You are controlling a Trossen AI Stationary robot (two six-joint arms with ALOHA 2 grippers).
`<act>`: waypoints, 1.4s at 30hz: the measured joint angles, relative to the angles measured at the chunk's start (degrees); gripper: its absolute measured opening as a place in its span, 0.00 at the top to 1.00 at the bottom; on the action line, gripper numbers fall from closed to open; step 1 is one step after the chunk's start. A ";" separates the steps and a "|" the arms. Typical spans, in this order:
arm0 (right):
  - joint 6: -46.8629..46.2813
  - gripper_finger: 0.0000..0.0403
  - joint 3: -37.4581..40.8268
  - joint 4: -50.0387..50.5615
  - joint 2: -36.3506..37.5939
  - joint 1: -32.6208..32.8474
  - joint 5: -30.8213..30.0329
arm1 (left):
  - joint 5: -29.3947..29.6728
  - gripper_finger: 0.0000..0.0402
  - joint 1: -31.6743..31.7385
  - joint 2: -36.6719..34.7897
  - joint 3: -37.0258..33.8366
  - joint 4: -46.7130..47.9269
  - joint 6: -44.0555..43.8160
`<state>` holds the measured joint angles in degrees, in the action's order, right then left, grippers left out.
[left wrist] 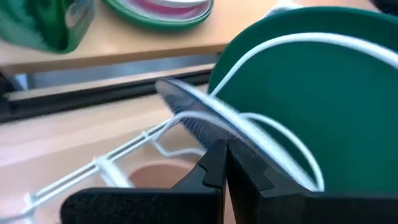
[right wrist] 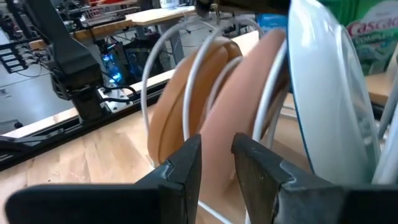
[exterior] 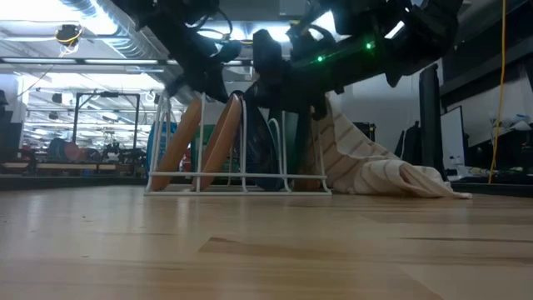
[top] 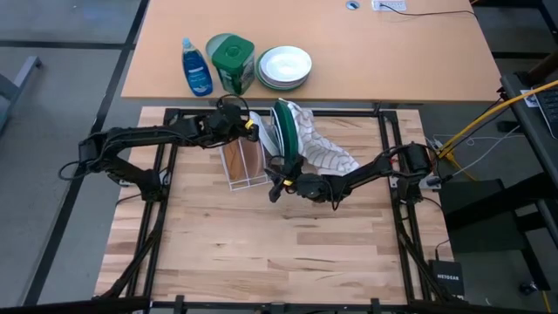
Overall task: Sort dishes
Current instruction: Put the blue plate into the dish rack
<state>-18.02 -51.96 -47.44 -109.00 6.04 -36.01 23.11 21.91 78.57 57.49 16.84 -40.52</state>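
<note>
A white wire rack (top: 244, 170) holds all the dishes on edge. The two brown plates (exterior: 185, 142) (exterior: 223, 137) lean in its left slots. The blue dark-rimmed dish (left wrist: 186, 115) and the large green plate (top: 283, 131) stand to their right. My left gripper (top: 255, 129) is shut at the rack's far side, its fingertips (left wrist: 226, 152) right at the blue dish's rim. My right gripper (top: 274, 185) is at the rack's near right corner. Its fingers stand a narrow gap apart (right wrist: 216, 149), short of the nearer brown plate (right wrist: 242, 106). My left gripper's shut fingertips lie against or just short of the blue dish's dark rim (left wrist: 208, 134), coming slanted down from the table's left; I cannot tell whether they touch. My right gripper has nothing in the narrow gap between its two fingers; the brown plate is beyond them. The fingers come level from the table's near right. The plate stands on edge in the rack.
A striped towel (top: 327, 153) lies heaped against the rack's right side and also shows in the low view (exterior: 375, 167). On the far table stand a blue soap bottle (top: 196, 68), a green tub (top: 231, 61) and a stack of white bowls (top: 285, 67).
</note>
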 joint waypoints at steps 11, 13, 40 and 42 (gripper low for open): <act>3.35 0.75 0.00 -0.04 2.05 0.00 1.57 | -1.52 1.00 0.07 3.10 0.00 -7.65 3.08; 3.36 0.75 0.00 -0.02 2.05 0.00 2.17 | -1.54 1.00 0.04 3.10 0.00 -8.25 3.79; 3.36 0.75 -0.02 -0.40 2.05 0.00 3.52 | -6.39 1.00 1.14 9.35 0.04 -20.76 8.88; 3.37 0.75 -0.05 -0.39 2.05 0.00 3.76 | -6.44 1.00 1.14 9.35 0.04 -20.76 10.75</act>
<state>-14.66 -52.02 -47.83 -106.96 6.04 -32.25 16.67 23.05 87.92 57.54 -3.91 -29.76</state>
